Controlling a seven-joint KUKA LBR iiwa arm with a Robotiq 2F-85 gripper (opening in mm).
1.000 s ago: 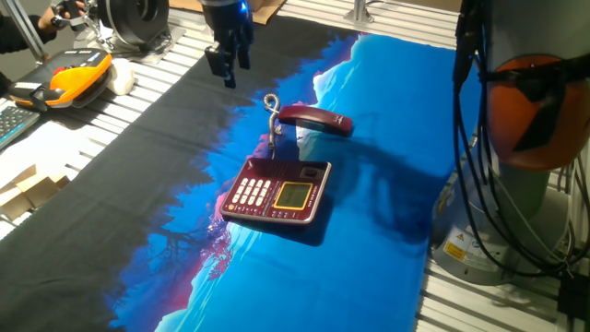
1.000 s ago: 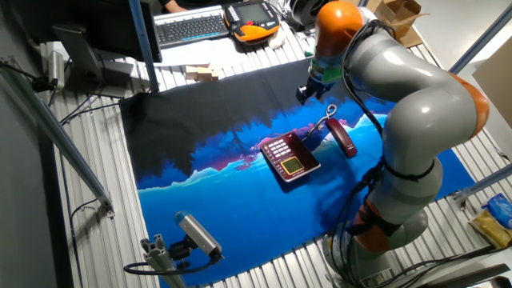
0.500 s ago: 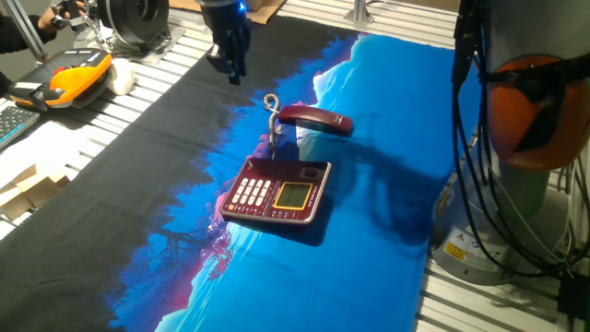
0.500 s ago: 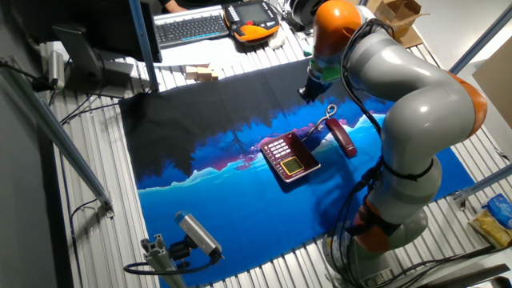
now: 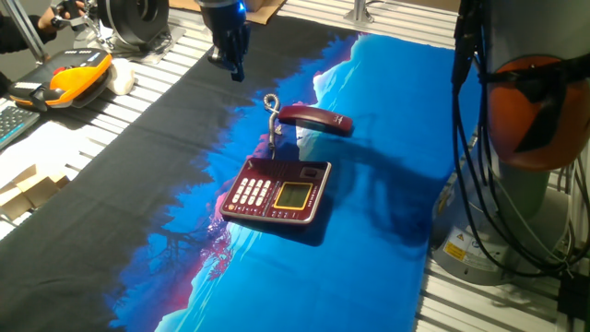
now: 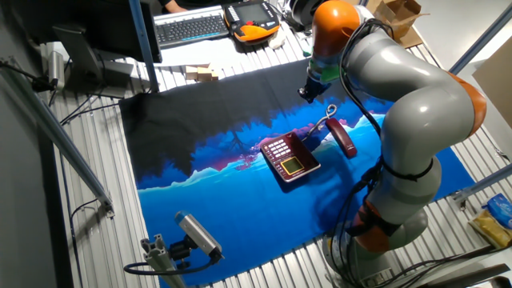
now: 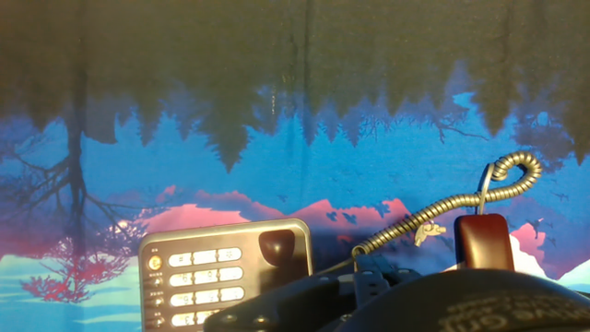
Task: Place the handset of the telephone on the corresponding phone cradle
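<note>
The dark red handset [image 5: 316,119] lies on the blue cloth just beyond the telephone [image 5: 277,192], off its base. Its pale curly cord [image 5: 271,106] loops up between them. The phone cradle [image 5: 290,169] is the strip along the base's far edge and holds nothing. My gripper [image 5: 232,60] hangs above the black part of the cloth, left of and beyond the handset, shut and holding nothing. In the other fixed view my gripper [image 6: 308,90] is up and left of the handset [image 6: 346,138] and above the telephone [image 6: 290,157]. The hand view shows the keypad [image 7: 221,272], cord [image 7: 461,203] and one handset end [image 7: 481,242].
An orange and black device [image 5: 78,69] and a white object [image 5: 122,78] lie at the table's left edge, with wooden blocks [image 5: 28,189] nearer. A keyboard [image 6: 192,26] sits behind. The arm's base [image 5: 539,92] and cables stand at the right. A camera on a bracket [image 6: 196,232] is at the front.
A second ago my gripper showed two spread fingers; it has since shut. The handset and telephone have not moved.
</note>
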